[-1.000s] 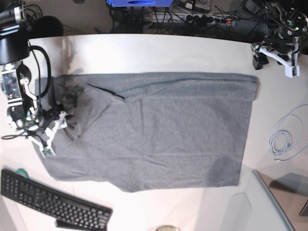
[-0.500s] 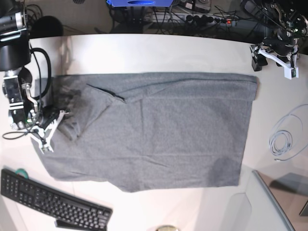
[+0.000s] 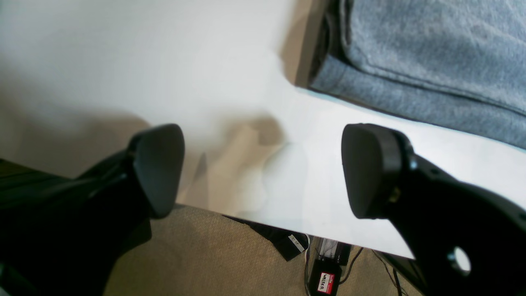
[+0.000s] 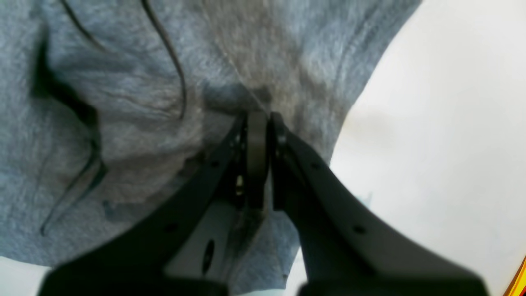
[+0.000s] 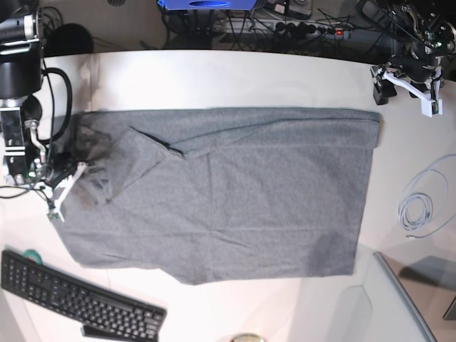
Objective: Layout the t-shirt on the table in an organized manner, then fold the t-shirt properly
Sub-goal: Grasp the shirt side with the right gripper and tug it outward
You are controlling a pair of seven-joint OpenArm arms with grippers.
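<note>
The heather-grey t-shirt [image 5: 242, 192] lies spread across the white table [image 5: 228, 78], with a diagonal fold near its left end. My right gripper [image 5: 63, 187], at the shirt's left edge, is shut on a pinch of the fabric. In the right wrist view the gripper [image 4: 259, 119] has its jaws closed on the wrinkled t-shirt [image 4: 123, 102], next to bare table [image 4: 444, 123]. My left gripper [image 5: 405, 91] is open and empty over the table's far right corner. In the left wrist view the gripper [image 3: 263, 172] hovers above the table [image 3: 164, 61], apart from the t-shirt's hemmed corner [image 3: 431, 61].
A black keyboard [image 5: 78, 299] lies at the front left. A coiled white cable [image 5: 417, 210] lies right of the shirt. A grey box [image 5: 399, 306] stands at the front right. Cables and a power strip [image 5: 285, 28] sit beyond the far edge.
My right gripper has moved left and down, and has closed on the fabric at the shirt's left end. The left arm has hardly moved.
</note>
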